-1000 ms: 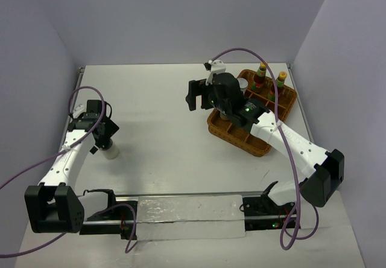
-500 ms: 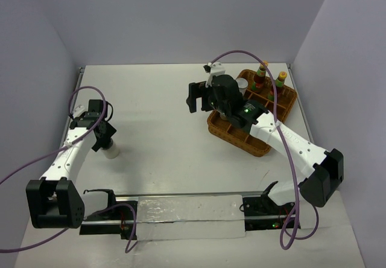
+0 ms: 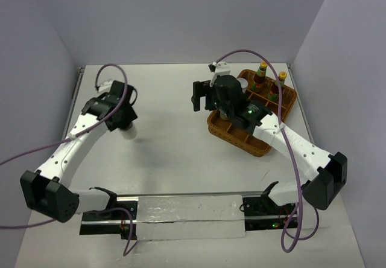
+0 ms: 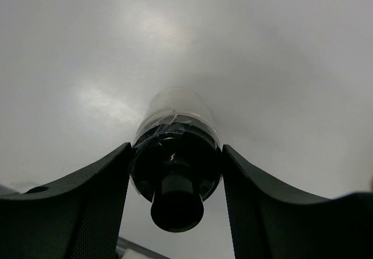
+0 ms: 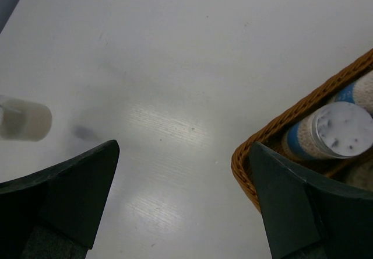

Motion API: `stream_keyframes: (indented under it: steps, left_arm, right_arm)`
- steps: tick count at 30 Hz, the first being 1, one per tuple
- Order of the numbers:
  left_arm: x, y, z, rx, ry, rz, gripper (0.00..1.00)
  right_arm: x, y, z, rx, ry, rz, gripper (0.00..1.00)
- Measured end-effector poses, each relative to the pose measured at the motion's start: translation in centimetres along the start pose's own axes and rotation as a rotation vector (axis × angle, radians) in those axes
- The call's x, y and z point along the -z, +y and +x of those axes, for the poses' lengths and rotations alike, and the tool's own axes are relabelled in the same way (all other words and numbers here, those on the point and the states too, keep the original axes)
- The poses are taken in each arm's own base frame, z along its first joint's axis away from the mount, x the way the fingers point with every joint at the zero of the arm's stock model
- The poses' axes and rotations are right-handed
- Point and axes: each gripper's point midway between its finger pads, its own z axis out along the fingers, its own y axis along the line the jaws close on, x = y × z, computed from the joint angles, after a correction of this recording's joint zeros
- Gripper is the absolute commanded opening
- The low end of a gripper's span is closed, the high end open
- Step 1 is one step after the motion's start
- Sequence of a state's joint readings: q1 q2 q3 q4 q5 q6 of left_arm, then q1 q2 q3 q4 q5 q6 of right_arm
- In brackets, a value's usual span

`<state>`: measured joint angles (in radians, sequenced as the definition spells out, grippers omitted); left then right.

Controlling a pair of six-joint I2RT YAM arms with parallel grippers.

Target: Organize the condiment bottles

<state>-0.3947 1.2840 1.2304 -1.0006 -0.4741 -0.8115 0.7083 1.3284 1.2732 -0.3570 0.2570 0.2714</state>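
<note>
My left gripper [image 3: 125, 122] is shut on a squat pale bottle with a black cap [image 3: 129, 133], held just above the table left of centre. In the left wrist view the gripper [image 4: 176, 154] clamps the bottle's cap [image 4: 175, 171] from both sides, and the pale body [image 4: 176, 102] points away. My right gripper [image 3: 201, 96] hovers open and empty beside the wicker basket [image 3: 250, 145]. The basket holds two slim yellow-capped bottles [image 3: 261, 73] [image 3: 280, 81] and a silver-lidded, blue-banded bottle [image 5: 341, 132]. The right gripper [image 5: 182, 154] sees the held bottle [image 5: 26, 119] far left.
The basket's woven rim [image 5: 280, 125] lies just inside my right finger [image 5: 291, 206]. A second blue-banded bottle [image 5: 362, 90] shows at the frame edge. Purple cables loop off both arms. A rail [image 3: 181, 210] runs along the near edge. Walls close in the left, back and right.
The left gripper shut on the black-capped bottle, lifted it, and carried it right and away from the near-left area. The right gripper drifted slightly right, still open.
</note>
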Motion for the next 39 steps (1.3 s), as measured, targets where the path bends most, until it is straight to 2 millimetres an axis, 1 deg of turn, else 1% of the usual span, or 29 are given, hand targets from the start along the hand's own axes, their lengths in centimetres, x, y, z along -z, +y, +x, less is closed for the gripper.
stream_keyframes:
  steps: [1,2,4,5,6,8,10,12,14,16,18,22,25,26,30,36,37,39]
  left_arm:
    - [0.9,-2.2,-0.5,-0.025,-0.019,0.047,0.23]
    - [1.7,-4.3,-0.4,-0.044,-0.028,0.09,0.22]
    - [2.4,-7.4,0.3,-0.089,-0.029,0.144,0.22]
    - [2.5,-8.5,1.1,-0.111,-0.017,0.158,0.22]
    - [2.5,-9.2,1.7,-0.131,-0.008,0.161,0.22]
    - [1.8,-11.0,3.8,-0.195,0.027,0.156,0.22]
    - [1.2,-12.7,6.0,-0.249,0.056,0.157,0.21]
    - [0.6,-14.0,8.2,-0.292,0.086,0.159,0.21]
    - [0.4,-15.2,10.2,-0.332,0.112,0.166,0.21]
    - [0.6,-16.1,11.6,-0.354,0.126,0.179,0.21]
    - [1.0,-17.2,12.8,-0.371,0.135,0.199,0.21]
    - [1.8,-19.9,14.3,-0.384,0.137,0.246,0.22]
    - [2.0,-21.3,15.4,-0.39,0.137,0.267,0.27]
    - [2.0,-21.5,15.7,-0.395,0.138,0.27,0.31]
    - [1.6,-21.7,16.8,-0.418,0.15,0.264,0.55]
    - [1.6,-22.3,17.0,-0.418,0.148,0.269,0.87]
    - [1.7,-22.4,16.9,-0.417,0.147,0.272,0.91]
    - [2.0,-22.6,16.6,-0.414,0.145,0.275,0.93]
  right_arm:
    - [0.3,-0.3,-0.2,-0.001,-0.006,0.011,1.0]
    - [0.6,-0.7,-0.5,-0.006,-0.015,0.021,1.0]
    - [1.4,-1.8,-0.9,-0.015,-0.031,0.047,1.0]
    - [1.9,-2.6,-1.2,-0.023,-0.045,0.063,1.0]
    - [2.4,-3.4,-1.3,-0.032,-0.056,0.079,1.0]
    - [3.5,-5.7,-0.8,-0.048,-0.066,0.125,1.0]
    - [4.6,-7.9,0.1,-0.063,-0.071,0.178,1.0]
    - [5.5,-10.0,1.0,-0.079,-0.081,0.227,1.0]
    - [6.3,-11.5,2.2,-0.089,-0.08,0.263,1.0]
    - [6.9,-12.7,3.1,-0.097,-0.078,0.294,1.0]
    - [7.2,-13.3,3.6,-0.102,-0.077,0.311,1.0]
    - [7.2,-13.8,4.1,-0.1,-0.063,0.334,1.0]
    - [7.2,-14.2,4.3,-0.098,-0.06,0.356,1.0]
    - [7.3,-14.3,4.4,-0.098,-0.061,0.36,1.0]
    - [7.5,-14.5,5.0,-0.098,-0.058,0.365,1.0]
    - [8.2,-14.7,4.4,-0.103,-0.085,0.373,1.0]
    - [8.4,-14.8,4.3,-0.104,-0.093,0.378,1.0]
    - [8.8,-14.9,4.1,-0.108,-0.113,0.381,1.0]
